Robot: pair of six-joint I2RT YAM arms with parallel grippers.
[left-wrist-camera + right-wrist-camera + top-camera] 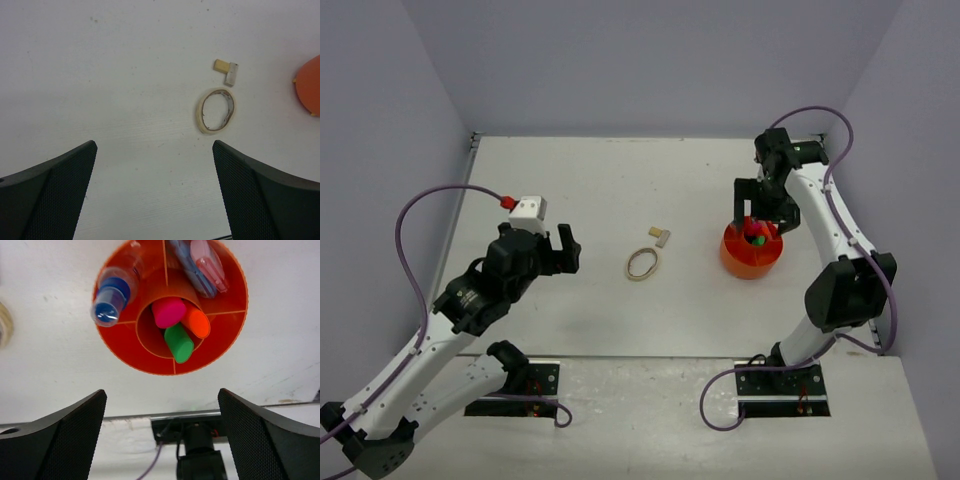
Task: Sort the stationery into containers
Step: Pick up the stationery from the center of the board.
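Observation:
The low round orange pot [731, 262] stands at the right of the table, and my right gripper [761, 219] hangs open straight above it with nothing between its fingers. In the right wrist view the pot [125, 346] holds three highlighters in its centre cup, with pink [168, 311], orange [196, 323] and green [179, 343] ends. A blue-white pen [110, 303] and pastel highlighters [205, 266] sit in outer sections. My right gripper [161, 405] is below it in that view. A tan roll of tape and a tiny tan block [662, 237] [222, 65] lie mid-table. My left gripper [552, 246] [155, 150] is open left of them.
The pot's edge [310, 85] shows at the right of the left wrist view. A small grey piece [231, 75] touches the tan block. Purple cables loop beside both arms. The right arm's base mount [197, 440] shows below the pot. Walls close the table's left, back and right.

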